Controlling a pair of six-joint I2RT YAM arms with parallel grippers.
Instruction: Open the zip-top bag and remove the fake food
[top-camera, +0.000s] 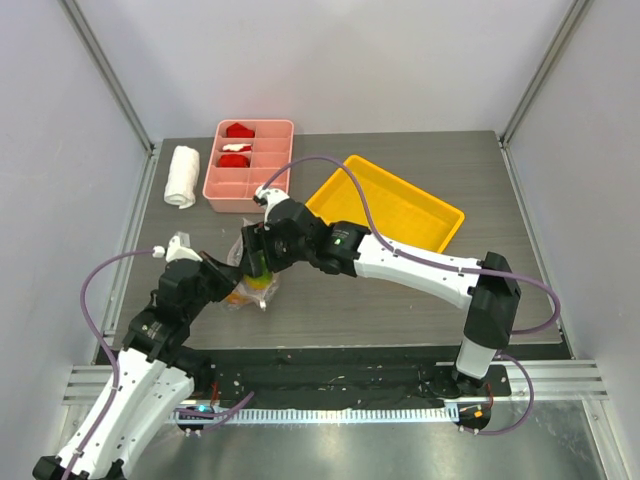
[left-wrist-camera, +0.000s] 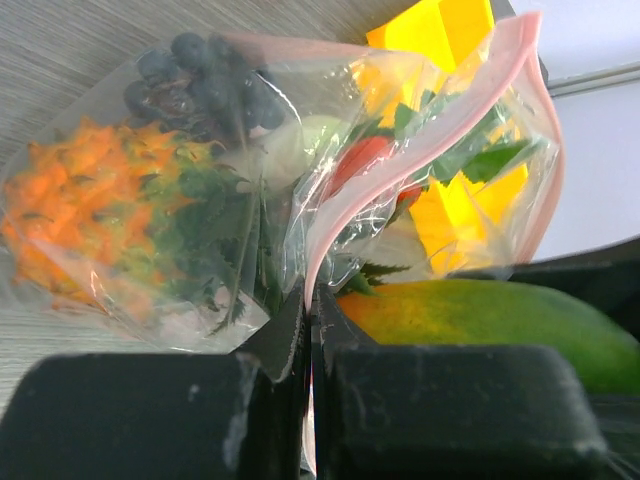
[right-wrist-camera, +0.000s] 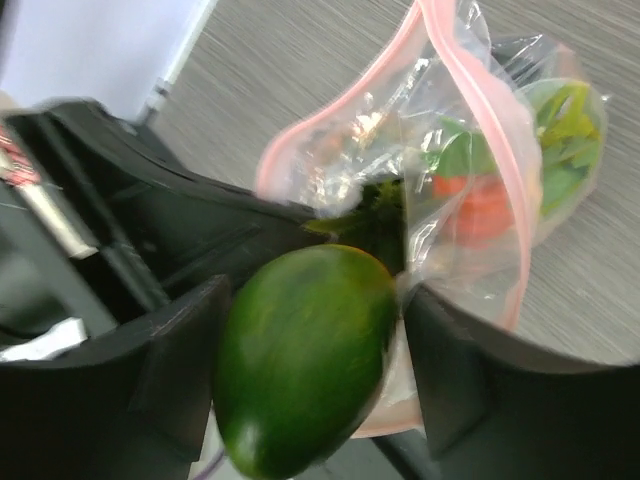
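The right gripper (right-wrist-camera: 315, 300) has its fingers set wide with the green mango (right-wrist-camera: 300, 370) between them, touching the finger at 9 o'clock, though I cannot tell whether it is truly pinched. The open mouth of the zip-top bag (right-wrist-camera: 470, 170) lies at 1 o'clock from the fruit. The left gripper (left-wrist-camera: 308, 320) is closed tight on the bag's edge, with more fake food, dark grapes (left-wrist-camera: 200, 85) among it, inside at 11 o'clock. Seen from above, the bag rests on the table (top-camera: 380, 310), the pink divided tray (top-camera: 210, 170) at its 12 o'clock and the yellow tray (top-camera: 410, 215) at 2 o'clock.
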